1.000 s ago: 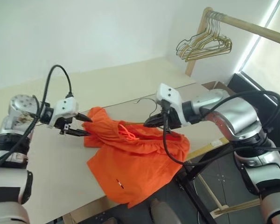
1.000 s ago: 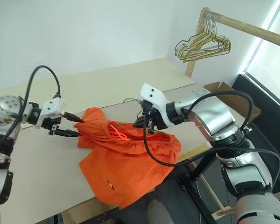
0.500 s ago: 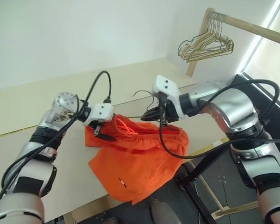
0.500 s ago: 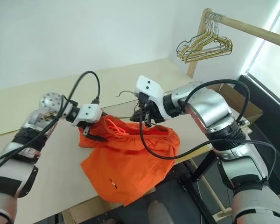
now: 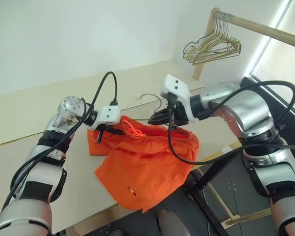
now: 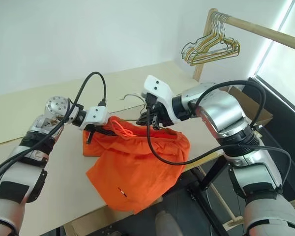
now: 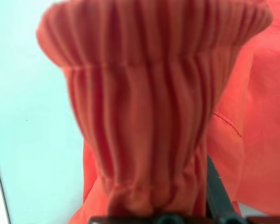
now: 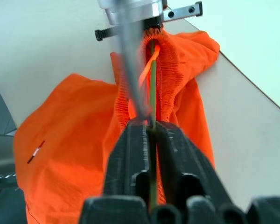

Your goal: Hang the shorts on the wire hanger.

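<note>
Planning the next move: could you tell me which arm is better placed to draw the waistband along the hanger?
Probably the left: its tool grips the shorts at the waistband, while the right tool holds the wire hanger.

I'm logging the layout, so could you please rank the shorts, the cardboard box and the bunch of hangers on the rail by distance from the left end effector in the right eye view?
1. The shorts: pinched at the waistband by the left end effector.
2. The cardboard box: far right, beyond the table's edge.
3. The bunch of hangers: on the rail, upper right.
</note>
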Robot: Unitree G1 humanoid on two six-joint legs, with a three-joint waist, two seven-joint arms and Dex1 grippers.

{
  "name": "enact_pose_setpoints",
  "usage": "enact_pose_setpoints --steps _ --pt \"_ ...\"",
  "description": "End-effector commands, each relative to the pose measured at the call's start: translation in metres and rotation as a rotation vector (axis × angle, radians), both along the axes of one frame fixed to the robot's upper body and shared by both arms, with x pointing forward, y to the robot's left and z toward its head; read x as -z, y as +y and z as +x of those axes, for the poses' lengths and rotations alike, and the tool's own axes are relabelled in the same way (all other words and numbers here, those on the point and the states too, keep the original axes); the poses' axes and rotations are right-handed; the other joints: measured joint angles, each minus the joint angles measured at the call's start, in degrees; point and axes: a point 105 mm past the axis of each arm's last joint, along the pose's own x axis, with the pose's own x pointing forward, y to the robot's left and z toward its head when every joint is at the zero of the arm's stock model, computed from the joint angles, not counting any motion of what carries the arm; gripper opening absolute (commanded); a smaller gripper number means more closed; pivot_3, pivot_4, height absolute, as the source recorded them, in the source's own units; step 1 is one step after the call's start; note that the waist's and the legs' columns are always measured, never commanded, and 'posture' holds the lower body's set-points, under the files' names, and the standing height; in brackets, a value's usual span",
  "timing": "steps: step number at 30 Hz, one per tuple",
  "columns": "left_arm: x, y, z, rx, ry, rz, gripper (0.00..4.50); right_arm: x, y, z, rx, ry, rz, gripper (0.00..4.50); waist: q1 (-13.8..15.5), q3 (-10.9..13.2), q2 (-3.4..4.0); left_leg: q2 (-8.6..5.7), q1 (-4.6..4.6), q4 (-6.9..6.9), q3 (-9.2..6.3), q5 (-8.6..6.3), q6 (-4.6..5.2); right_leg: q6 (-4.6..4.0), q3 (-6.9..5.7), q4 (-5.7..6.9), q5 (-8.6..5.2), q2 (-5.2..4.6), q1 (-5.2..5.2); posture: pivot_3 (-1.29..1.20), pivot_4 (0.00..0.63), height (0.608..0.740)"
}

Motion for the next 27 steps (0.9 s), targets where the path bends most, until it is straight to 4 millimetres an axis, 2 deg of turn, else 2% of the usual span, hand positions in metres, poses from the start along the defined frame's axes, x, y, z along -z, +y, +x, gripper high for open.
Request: enact_pose_setpoints --steps 1,6,8,13,15,20,23,27 --pt "-0.022 0.001 0.002 -0.007 -0.035 -0.059 0.0 -0.017 -0.01 0.0 0.027 -0.078 0.028 1.92 0.0 0.0 0.0 0.0 0.0 0.0 0.0 0.0 0.0 0.0 0.0 0.0 0.0 0.0 0.0 -0.29 0.0 0.74" --pt "-0.019 0.006 0.002 -0.031 -0.029 -0.052 0.0 -0.033 -0.044 -0.009 0.078 -0.107 0.024 3.79 0.4 0.0 0.0 -0.02 -0.05 0.0 -0.01 0.0 0.0 0.0 -0.01 -0.03 0.0 -0.03 -0.02 -0.28 0.0 0.74" --pt "-0.02 0.007 0.002 -0.036 -0.025 -0.056 0.0 -0.029 -0.058 -0.018 0.079 -0.117 -0.022 4.48 0.5 0.0 0.0 -0.02 -0.04 0.0 -0.01 0.0 0.01 0.0 -0.01 -0.04 0.0 -0.03 -0.01 -0.27 0.0 0.74" --pt "-0.022 0.006 0.002 -0.043 -0.034 -0.063 0.0 0.014 -0.075 -0.025 0.119 -0.072 -0.185 4.48 0.2 0.0 -0.01 0.01 0.03 -0.01 0.02 -0.01 0.01 0.01 0.0 -0.09 -0.01 -0.02 0.08 -0.27 0.0 0.74" --pt "-0.022 0.007 0.003 -0.044 -0.038 -0.06 0.0 0.029 -0.08 -0.018 0.153 -0.077 -0.246 4.48 0.1 0.0 0.01 0.02 0.12 -0.01 0.08 -0.01 0.01 0.03 0.07 -0.1 -0.02 -0.01 0.11 -0.27 0.0 0.74" --pt "-0.024 0.006 0.003 -0.044 -0.044 -0.063 0.0 0.05 -0.082 -0.001 0.207 -0.061 -0.289 4.48 0.2 0.0 0.02 0.01 0.09 -0.01 0.09 -0.01 0.01 0.05 0.09 -0.06 -0.03 -0.02 0.08 -0.26 0.0 0.74" --pt "-0.026 0.006 0.003 -0.042 -0.044 -0.066 0.0 0.053 -0.078 0.005 0.21 -0.061 -0.291 3.85 0.3 0.0 0.02 0.01 0.08 -0.01 0.09 -0.01 0.01 0.05 0.09 -0.04 -0.03 -0.02 0.08 -0.26 0.0 0.74" --pt "-0.025 0.007 0.002 -0.04 -0.043 -0.064 0.0 0.053 -0.075 0.006 0.186 -0.059 -0.296 2.45 0.4 0.0 0.02 -0.01 0.06 -0.01 0.09 -0.01 0.01 0.05 0.09 -0.05 -0.03 -0.02 0.07 -0.26 0.0 0.74"
